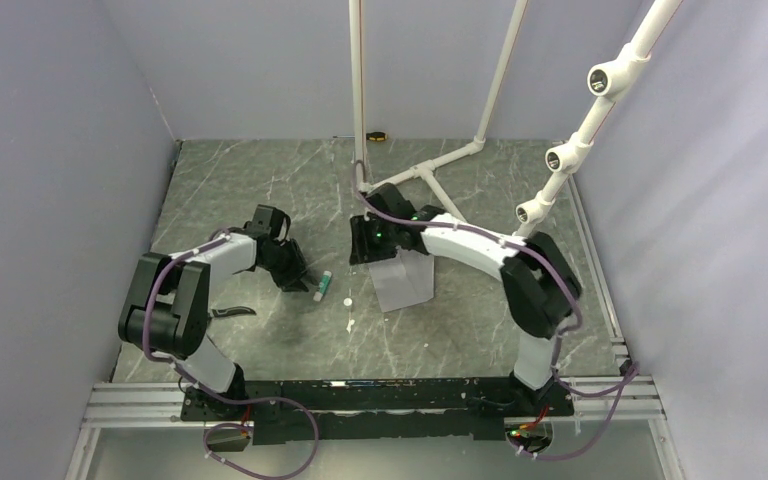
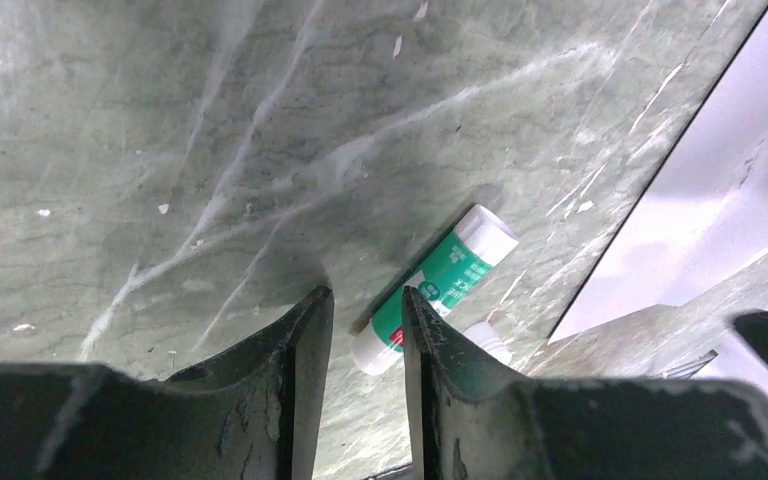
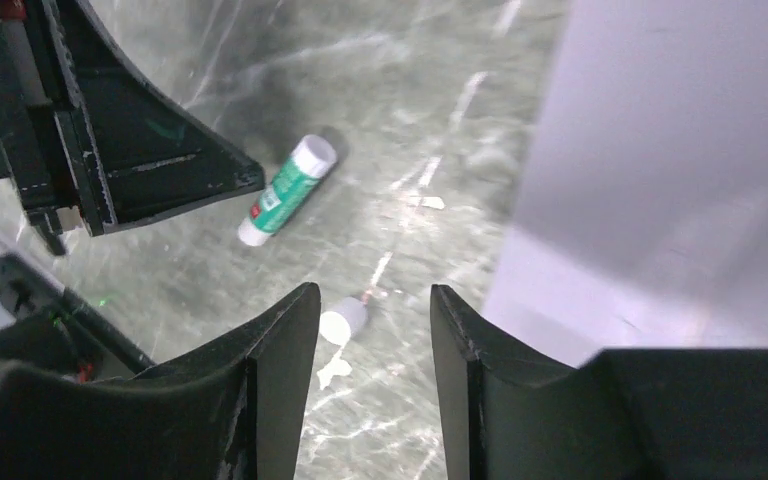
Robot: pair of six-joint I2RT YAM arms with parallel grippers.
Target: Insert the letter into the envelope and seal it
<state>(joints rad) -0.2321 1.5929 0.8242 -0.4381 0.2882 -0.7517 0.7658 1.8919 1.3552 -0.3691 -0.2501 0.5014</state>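
1. The envelope [image 1: 406,284] lies flat on the worktop [image 1: 260,180] under the right claw [image 3: 373,296]. The letter is not visible and is possibly already inside.
2. Both claws are released and empty. The left claw [image 2: 367,300] hovers beside the glue stick [image 2: 442,283].
3. Sealing appears to remain.

we read no legible text anywhere: the glue stick [image 2: 447,280] has a green label with white print and a red patch near one end, all too blurred.

Left end effector [image 2: 368,300] and right end effector [image 3: 375,295] hover, jaws parted.
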